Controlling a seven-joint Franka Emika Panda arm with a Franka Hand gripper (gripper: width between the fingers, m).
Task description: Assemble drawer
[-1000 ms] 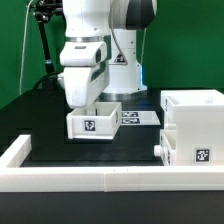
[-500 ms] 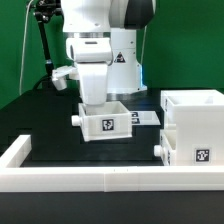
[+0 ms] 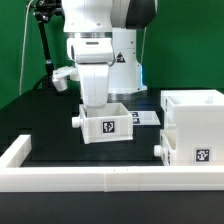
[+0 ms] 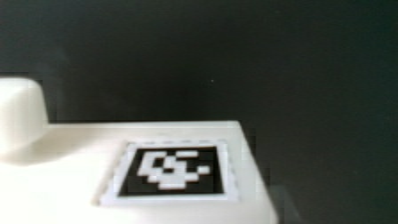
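My gripper point(image 3: 96, 102) reaches down into a small white drawer tray point(image 3: 107, 124) and is shut on its wall. The tray has a square tag on its front and a round knob at its left end, and it sits just above or on the black table. The wrist view shows only the tray's tagged face point(image 4: 173, 168) and its knob point(image 4: 18, 120); my fingertips are hidden there. The large white hollow shell point(image 3: 198, 125) stands at the exterior view's right, apart from the tray, with a knob point(image 3: 160, 149) low on its left side.
The marker board point(image 3: 143, 117) lies flat behind the tray, between it and the shell. A long low white border wall point(image 3: 100, 176) runs along the front, with a side piece running back at the left point(image 3: 12, 150). The robot's base stands behind.
The gripper has carried the tray toward the exterior view's right and turned it a little. In the last half second almost nothing has moved.
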